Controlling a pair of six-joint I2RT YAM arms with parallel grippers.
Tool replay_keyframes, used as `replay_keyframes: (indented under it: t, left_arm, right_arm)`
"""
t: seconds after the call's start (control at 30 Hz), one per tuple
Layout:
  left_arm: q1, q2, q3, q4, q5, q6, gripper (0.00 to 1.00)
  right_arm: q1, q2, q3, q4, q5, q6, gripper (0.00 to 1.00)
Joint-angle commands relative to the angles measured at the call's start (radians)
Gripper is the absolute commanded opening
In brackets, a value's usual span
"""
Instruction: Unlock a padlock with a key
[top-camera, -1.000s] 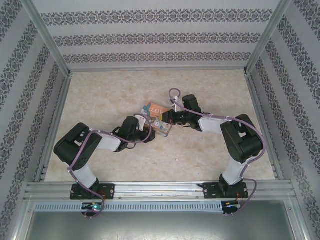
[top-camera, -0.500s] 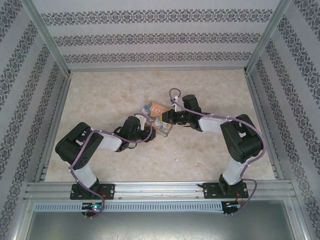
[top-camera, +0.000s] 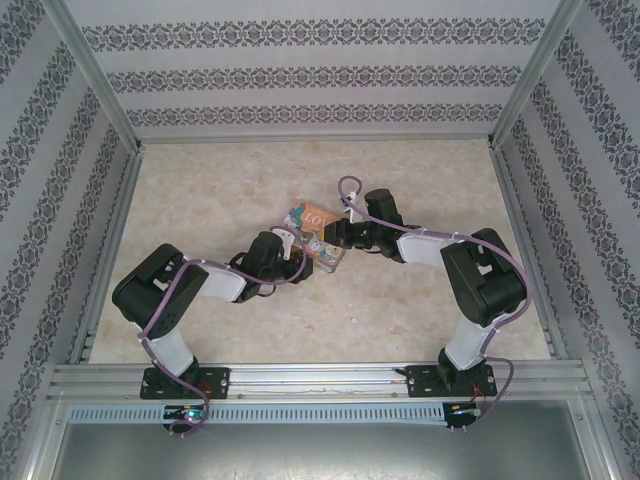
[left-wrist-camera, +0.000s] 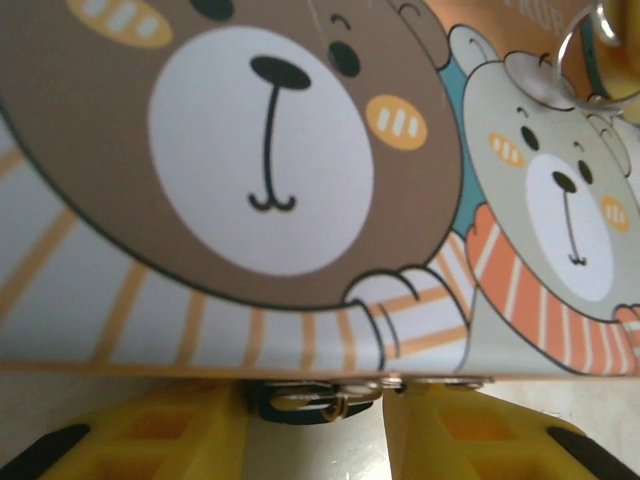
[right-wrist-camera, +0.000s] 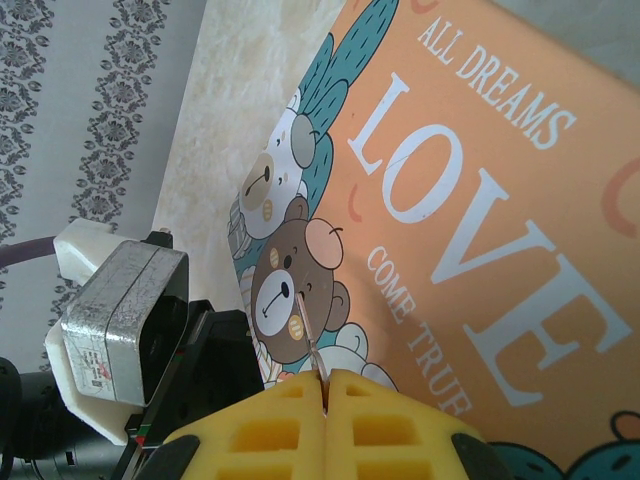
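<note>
The bear-print tin (left-wrist-camera: 120, 300) stands close in front of my left wrist camera. Under its lower edge hangs the padlock (left-wrist-camera: 300, 405), with a dark body and a silver shackle. My left gripper (left-wrist-camera: 318, 432) is part open at the padlock, one yellow finger (left-wrist-camera: 150, 440) on each side of it. My right gripper (right-wrist-camera: 325, 378) is shut on the key (right-wrist-camera: 308, 335), whose thin silver blade sticks out edge-on over the tin's orange lid (right-wrist-camera: 480, 200). From above, both grippers meet at the tin (top-camera: 312, 215): left gripper (top-camera: 296, 252) at its near corner, right gripper (top-camera: 334, 236) at its right side.
The left arm's wrist housing (right-wrist-camera: 120, 310) sits just left of the key. Patterned walls and a metal frame (top-camera: 110, 250) enclose the marbled table (top-camera: 420, 180). Open table lies behind and to both sides of the tin.
The left arm has shifted slightly to the right toward the tin and its jaws have narrowed a little. The right arm and the tin have stayed put.
</note>
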Motion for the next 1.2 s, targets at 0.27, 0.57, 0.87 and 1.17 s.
replay_keyframes:
  t: [0.27,0.57,0.87,1.17]
  left_arm:
    - [-0.023,0.038,-0.03,0.234,0.071,-0.151,0.39]
    - [-0.023,0.056,-0.014,0.221,0.055,-0.166,0.3]
    - [-0.023,0.035,-0.024,0.229,0.049,-0.195,0.27]
    - [-0.023,-0.021,-0.033,0.205,0.079,-0.301,0.25]
  right_arm:
    - [0.005,0.038,-0.012,-0.076,0.027,-0.014,0.0]
    - [0.005,0.033,-0.012,-0.074,0.027,-0.014,0.0]
    - [0.004,0.005,0.014,-0.073,0.009,-0.001,0.0]
    - [-0.014,-0.136,0.035,-0.074,0.006,-0.009,0.0]
